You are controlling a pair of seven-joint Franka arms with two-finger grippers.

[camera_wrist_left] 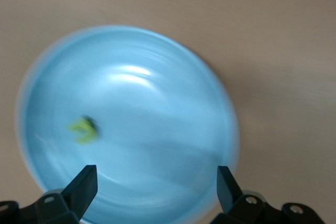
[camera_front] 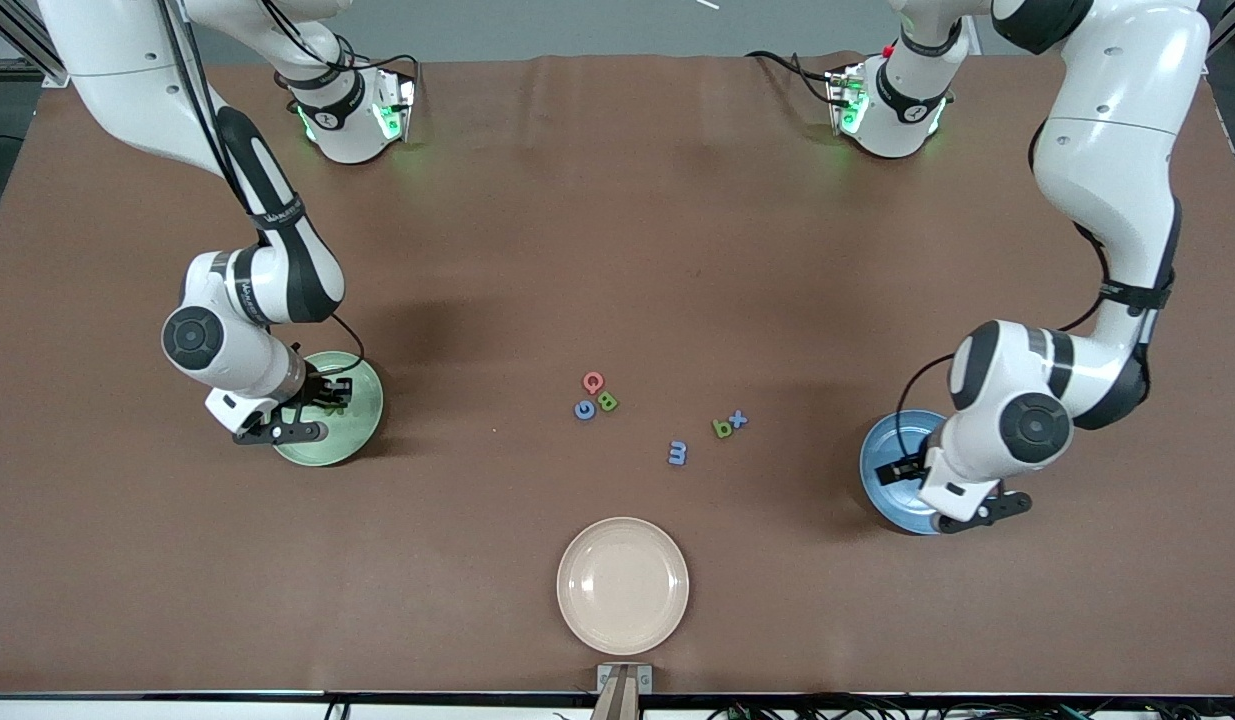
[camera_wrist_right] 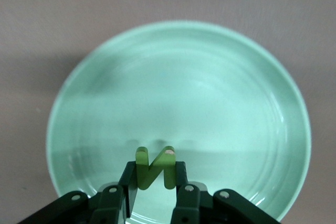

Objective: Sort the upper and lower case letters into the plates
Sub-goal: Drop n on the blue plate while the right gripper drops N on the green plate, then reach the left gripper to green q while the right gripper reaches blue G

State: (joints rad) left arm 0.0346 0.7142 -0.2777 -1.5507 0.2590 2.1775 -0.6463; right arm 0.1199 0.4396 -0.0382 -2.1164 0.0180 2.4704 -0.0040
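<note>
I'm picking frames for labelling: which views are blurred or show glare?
Left wrist view: motion-smeared, the small green letter in the round blue plate unreadable, white glare streaks on the plate. Right wrist view: sharp, the green N crisp over the pale green plate. Front view: evenly lit, soft arm shadows.

A blurred small green letter (camera_wrist_left: 83,129) lies in the blue plate (camera_wrist_left: 157,192).
</note>
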